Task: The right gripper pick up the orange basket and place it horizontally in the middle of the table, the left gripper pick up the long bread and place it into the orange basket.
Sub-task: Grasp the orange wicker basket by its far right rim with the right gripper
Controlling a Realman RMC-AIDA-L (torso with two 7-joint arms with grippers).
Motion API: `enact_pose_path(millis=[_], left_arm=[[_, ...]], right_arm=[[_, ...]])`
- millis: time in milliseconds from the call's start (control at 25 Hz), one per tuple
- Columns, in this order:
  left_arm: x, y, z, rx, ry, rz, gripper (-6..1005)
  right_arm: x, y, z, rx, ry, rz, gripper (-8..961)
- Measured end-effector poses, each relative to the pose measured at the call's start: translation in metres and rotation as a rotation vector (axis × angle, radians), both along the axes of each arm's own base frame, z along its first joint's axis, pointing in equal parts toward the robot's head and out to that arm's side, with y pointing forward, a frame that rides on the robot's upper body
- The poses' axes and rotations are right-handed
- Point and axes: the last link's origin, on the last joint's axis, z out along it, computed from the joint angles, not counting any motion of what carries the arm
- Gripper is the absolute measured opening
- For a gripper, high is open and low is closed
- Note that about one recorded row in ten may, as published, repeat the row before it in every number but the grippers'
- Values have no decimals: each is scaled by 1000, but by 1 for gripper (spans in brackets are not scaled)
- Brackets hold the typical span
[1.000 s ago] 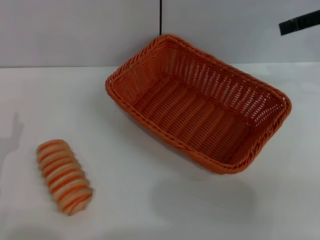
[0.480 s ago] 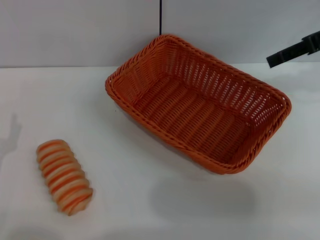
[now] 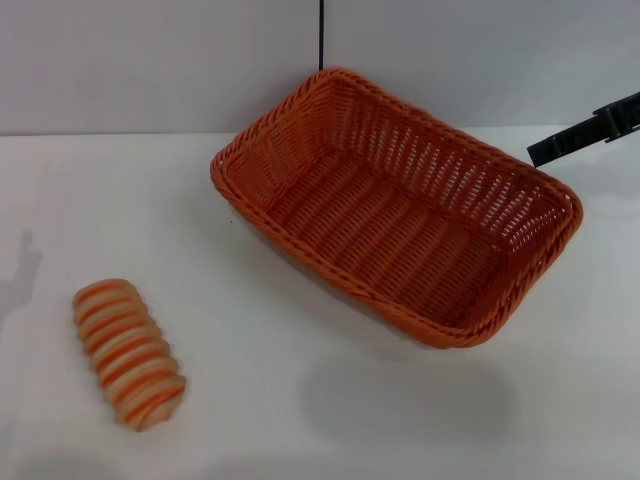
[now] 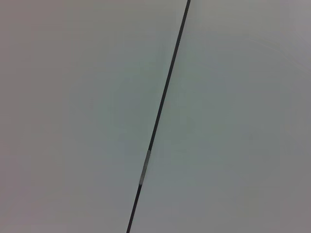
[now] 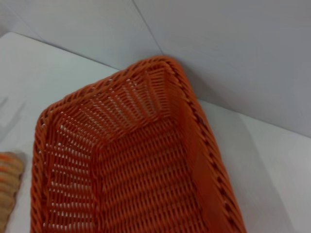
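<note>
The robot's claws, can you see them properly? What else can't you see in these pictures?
- Right gripper: head view, only a dark sliver shows; the picture's right edge cuts off the rest, so open or shut is unclear.
- Left gripper: in no view; its wrist camera shows only a grey wall.
- Long bread: right wrist view, cut off by the picture's edge; whole in the head view.
- Orange basket: right wrist view, one end runs off the picture.

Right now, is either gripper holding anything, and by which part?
Nothing is held. The right gripper is beside the orange basket's far rim, not touching; the long bread lies alone on the table.
</note>
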Motion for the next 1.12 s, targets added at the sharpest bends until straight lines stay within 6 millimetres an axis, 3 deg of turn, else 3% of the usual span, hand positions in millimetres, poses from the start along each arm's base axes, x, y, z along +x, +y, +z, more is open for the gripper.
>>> enact_pose_path(millis=[1120], left_arm=[[-2, -3, 1, 1, -1, 7, 800]], right_arm=[[19, -10, -33, -11, -16, -15, 738]])
